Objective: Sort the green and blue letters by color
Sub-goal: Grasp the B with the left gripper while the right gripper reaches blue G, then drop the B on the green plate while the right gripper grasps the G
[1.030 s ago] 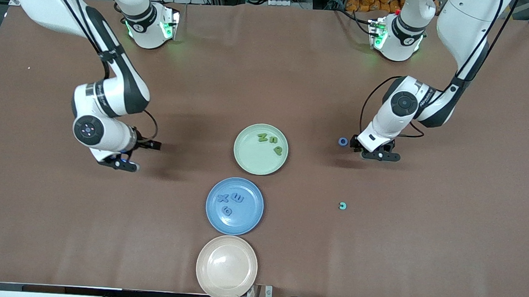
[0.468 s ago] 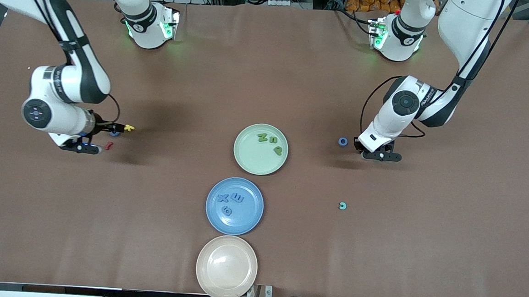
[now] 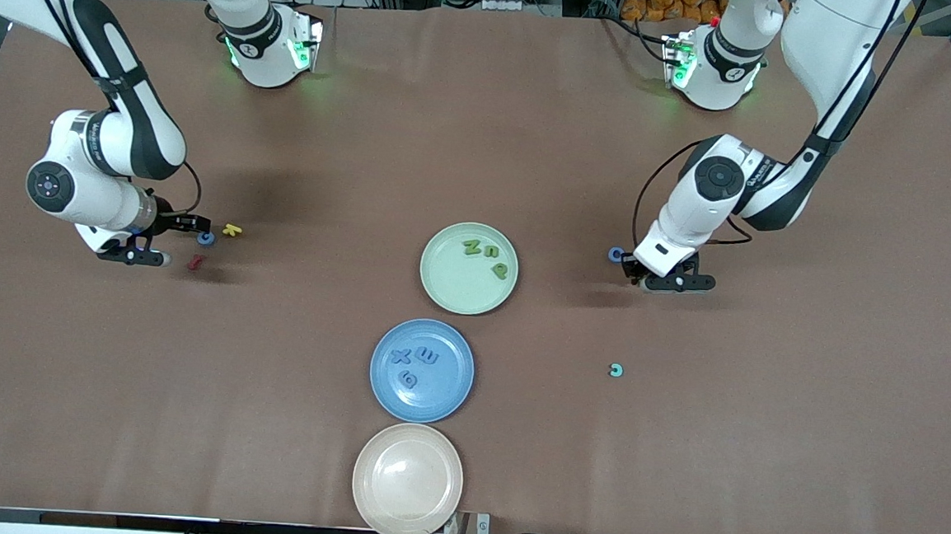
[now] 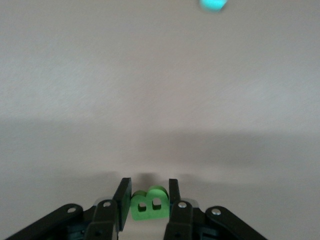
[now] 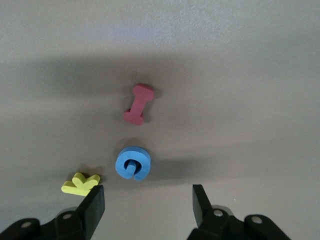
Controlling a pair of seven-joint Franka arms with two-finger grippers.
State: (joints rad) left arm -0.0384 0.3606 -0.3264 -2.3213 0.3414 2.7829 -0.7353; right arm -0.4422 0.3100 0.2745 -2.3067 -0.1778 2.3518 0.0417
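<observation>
My left gripper (image 4: 147,191) is shut on a green letter B (image 4: 148,203), low over the table; in the front view this gripper (image 3: 634,268) hides the B. A blue ring-shaped letter (image 3: 615,254) lies just beside it. My right gripper (image 3: 194,227) stands open right at a blue letter (image 5: 133,162), which lies a little ahead of its open fingers (image 5: 95,202). Three green letters (image 3: 484,255) lie on the green plate (image 3: 445,286). Three blue letters (image 3: 414,364) lie on the blue plate (image 3: 443,393).
A yellow letter (image 3: 232,230) and a dark red piece (image 3: 194,262) lie close to the blue letter at the right arm's end. A teal letter (image 3: 616,370) lies alone, nearer the front camera than the left gripper. A beige plate (image 3: 407,481) stands near the front edge.
The right arm swung toward its own end of the table, uncovering the blue, yellow and red pieces. The left gripper shut on the green B and shifted slightly toward the plates.
</observation>
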